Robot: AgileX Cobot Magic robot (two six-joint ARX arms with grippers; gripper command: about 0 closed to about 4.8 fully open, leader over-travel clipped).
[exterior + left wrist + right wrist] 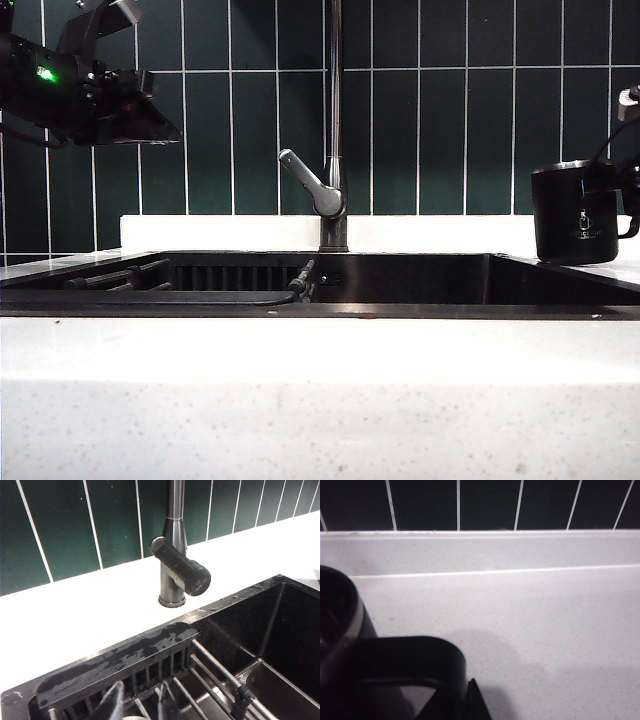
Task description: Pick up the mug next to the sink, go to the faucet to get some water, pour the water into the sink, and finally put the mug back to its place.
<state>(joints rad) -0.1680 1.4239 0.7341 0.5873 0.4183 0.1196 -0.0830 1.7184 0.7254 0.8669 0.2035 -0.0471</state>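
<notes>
the white speckled stone counter (320, 400) fills the lower half of my exterior view, and set into it is the wide black rectangular sink (560, 282) with a dark slatted rack (150, 655) lying at its left end, wet patches showing on the rack's top bar. behind it runs the wall of dark green tiles (460, 120). the tall slim dark grey metal faucet (334, 150) rises from the back ledge at the middle, its slanted lever handle (312, 183) pointing up and to the left; no water is running. the matte black cylindrical mug with a silver rim (573, 212) sits upright on the counter at the sink's right end, its thin handle turned toward the right edge of that view. my left gripper (140, 705) hangs over the rack end of the sink, fingers parted and holding nothing. my right gripper (462, 700) is at the mug's handle (420, 652); the wrist picture shows dark fingertips right against the handle's bar, but i cannot tell from it whether they are clamped on it. i judge this as the first step, the pick-up, with the mug not yet lifted. next i would want a firm pinch on the handle confirmed, then a straight lift, keeping the mug level on the way toward the faucet's spout.
</notes>
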